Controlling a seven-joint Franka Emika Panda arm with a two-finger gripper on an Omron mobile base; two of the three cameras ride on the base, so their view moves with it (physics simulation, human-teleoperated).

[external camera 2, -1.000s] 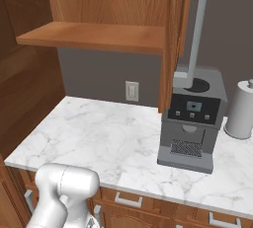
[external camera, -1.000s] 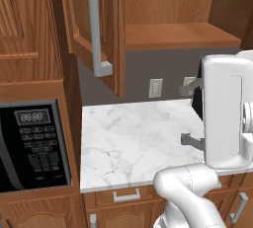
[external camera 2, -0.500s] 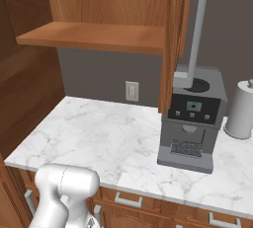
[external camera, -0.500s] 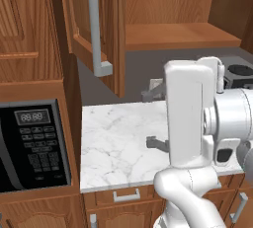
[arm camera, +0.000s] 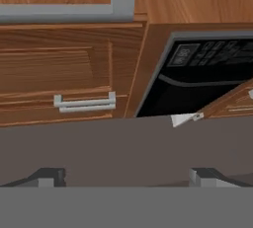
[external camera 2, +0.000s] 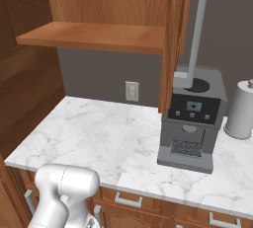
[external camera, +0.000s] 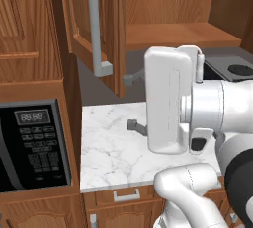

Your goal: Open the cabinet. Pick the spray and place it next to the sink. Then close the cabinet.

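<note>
The robot's gripper [external camera: 132,102] is hanging sideways in front of the marble counter [external camera: 111,150] with its jaws spread wide and nothing between them. One dark fingertip is sitting above the other in the left base view. In the hand view both tips are rising at the bottom edge, pointing toward the black microwave [arm camera: 207,81].

Just beyond the upper fingertip, the cabinet [external camera: 74,19] is standing open. Its door is swung out over the counter and its long grey handle [external camera: 96,24] is hanging slightly past and above the gripper. Behind the door, the wooden shelf [external camera 2: 94,34] is lying in plain sight from the right base view. The coffee machine [external camera 2: 192,118] and the paper towel roll [external camera 2: 241,109] are standing farther off along the wall. Where the spray bottle is standing cannot be told from these pictures, nor where the sink lies.

The opening step is looking done, with closing the cabinet apparently next. The main risk is the closeness of the door. A careless swing of the hand upward or forward could be catching a finger on the handle or the door edge, slamming the door or jolting the arm. The bulky forearm is well clear of the coffee machine.
</note>
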